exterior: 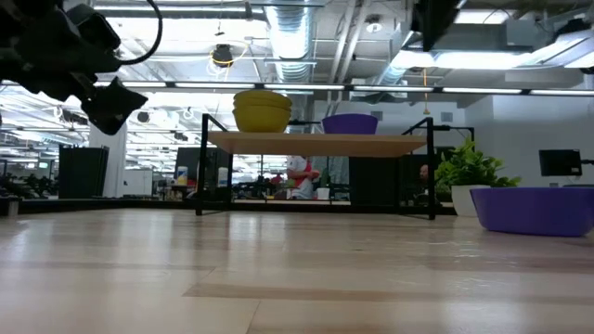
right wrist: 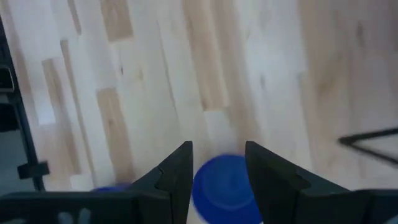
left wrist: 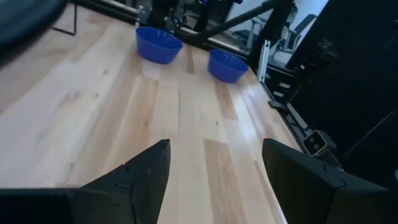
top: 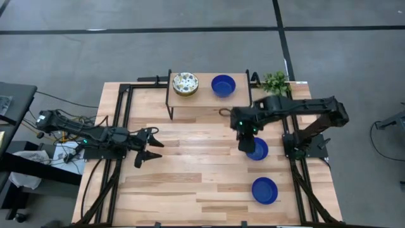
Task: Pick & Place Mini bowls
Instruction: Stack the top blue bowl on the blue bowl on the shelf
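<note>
Two blue mini bowls stand on the table's right half, one (top: 259, 151) under my right gripper and one (top: 264, 190) nearer the near edge. A third blue bowl (top: 223, 85) and a stack of speckled bowls (top: 185, 83) rest on the raised shelf (top: 205, 101) at the far edge. My right gripper (top: 245, 143) hangs open above the first bowl (right wrist: 224, 185), which shows below and between its fingers. My left gripper (top: 149, 147) waits open over the table's left half, level and pointing toward the blue bowls (left wrist: 158, 43) (left wrist: 227, 65).
A small green plant (top: 275, 81) stands at the shelf's right end. In the low view the stacked bowls (exterior: 262, 109) show yellow outsides beside the blue one (exterior: 350, 122). Bare wood (top: 190, 183) lies between the arms. Black frame rails run along both table sides.
</note>
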Motion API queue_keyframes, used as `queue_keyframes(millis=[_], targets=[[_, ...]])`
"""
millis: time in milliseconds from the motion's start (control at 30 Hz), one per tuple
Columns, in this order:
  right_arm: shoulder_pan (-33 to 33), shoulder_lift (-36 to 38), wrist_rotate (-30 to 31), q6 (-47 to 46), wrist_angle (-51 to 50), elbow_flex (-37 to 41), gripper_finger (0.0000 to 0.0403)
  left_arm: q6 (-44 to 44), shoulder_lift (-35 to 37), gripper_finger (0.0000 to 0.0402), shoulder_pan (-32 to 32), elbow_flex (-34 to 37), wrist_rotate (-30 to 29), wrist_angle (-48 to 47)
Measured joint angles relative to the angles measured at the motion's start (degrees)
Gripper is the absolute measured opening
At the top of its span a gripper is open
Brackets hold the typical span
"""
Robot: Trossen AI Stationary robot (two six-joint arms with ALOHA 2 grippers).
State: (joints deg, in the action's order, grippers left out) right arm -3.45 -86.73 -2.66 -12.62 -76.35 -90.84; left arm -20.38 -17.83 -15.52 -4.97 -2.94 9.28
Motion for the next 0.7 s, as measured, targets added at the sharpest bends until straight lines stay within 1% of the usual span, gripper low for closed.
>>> queue_keyframes(millis=[133,333,567,700], targets=[[-4.0,0.6,0.0,-4.1,0.1,3.9,0.0136,0.9,0.0,0.0253,5.1,0.0,3.1,0.2],[-8.9,-0.9,-0.1,-5.4,1.8,9.3,0.0135,0.7,0.0,0.0253,10.0,0.0,5.3,0.2],[-12.1,-5.4,-0.3,-5.4,2.0,15.2,0.0136,0.4,0.0,0.0253,10.3,0.0,6.2,0.4],[-12.5,-5.4,-0.4,-5.4,3.1,20.5,0.0137,0.4,0.0,0.0253,9.8,0.0,6.3,0.5]])
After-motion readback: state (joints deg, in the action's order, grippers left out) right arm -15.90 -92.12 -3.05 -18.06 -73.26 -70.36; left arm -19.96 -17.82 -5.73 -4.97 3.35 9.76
